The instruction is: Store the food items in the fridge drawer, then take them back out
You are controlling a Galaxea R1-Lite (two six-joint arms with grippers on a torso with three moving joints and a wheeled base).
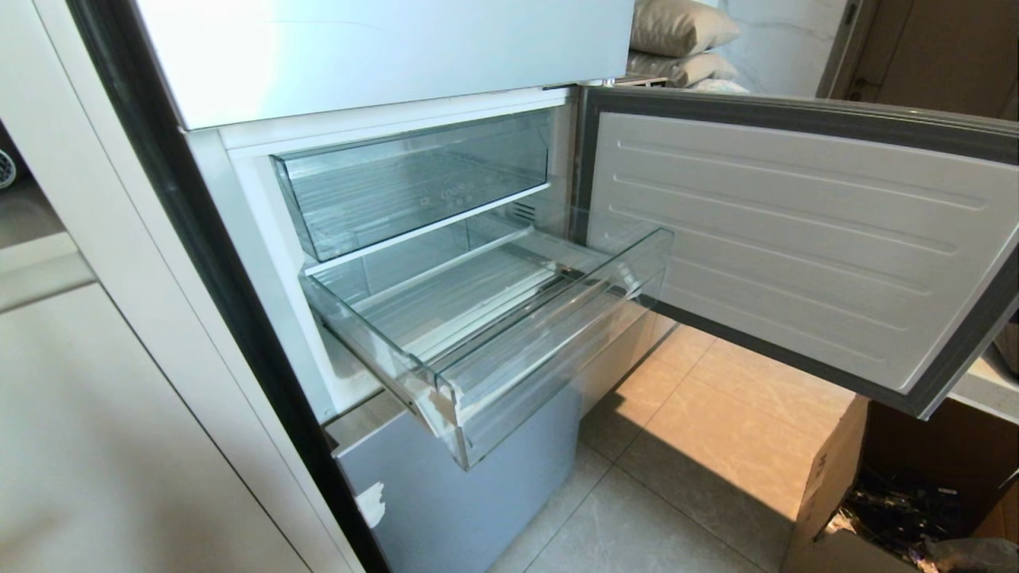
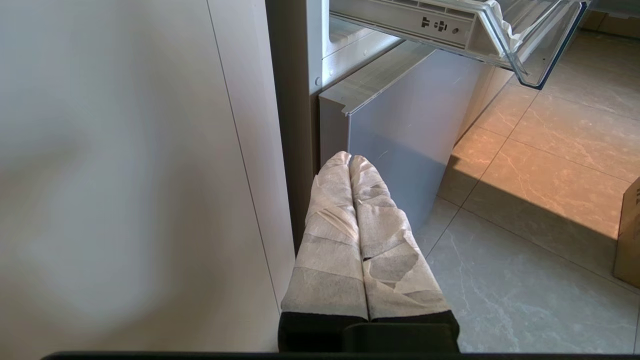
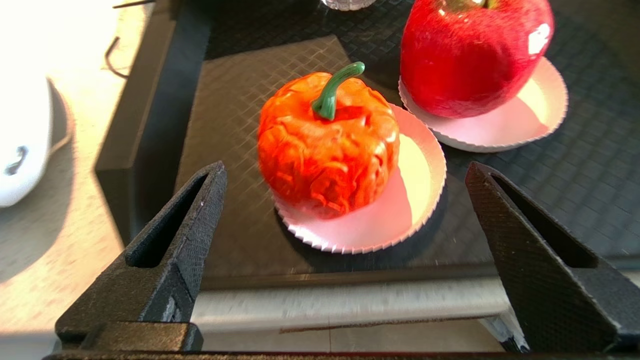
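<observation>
Two hands matter here: low at the left, the left hand [image 2: 350, 162] hangs parked beside the fridge's grey lower front [image 2: 400, 130], its wrapped fingers [image 2: 332, 215] pressed together and holding nothing, while the fridge drawer [image 1: 549, 350] stands pulled out and bare at the centre of the head view. At the right, the right hand [image 3: 345, 190] hovers with its black fingers [image 3: 190, 220] spread wide on either side of the orange pepper [image 3: 327, 145], which sits on a white paper liner [image 3: 415, 200] in a dark tray [image 3: 150, 115], with a red apple [image 3: 475, 50] on its own liner at the upper right. My judgement: lower straight until the fingers flank the pepper's widest part below the green stem [image 3: 332, 90], then close gently, staying off the liner's rim and the apple.
</observation>
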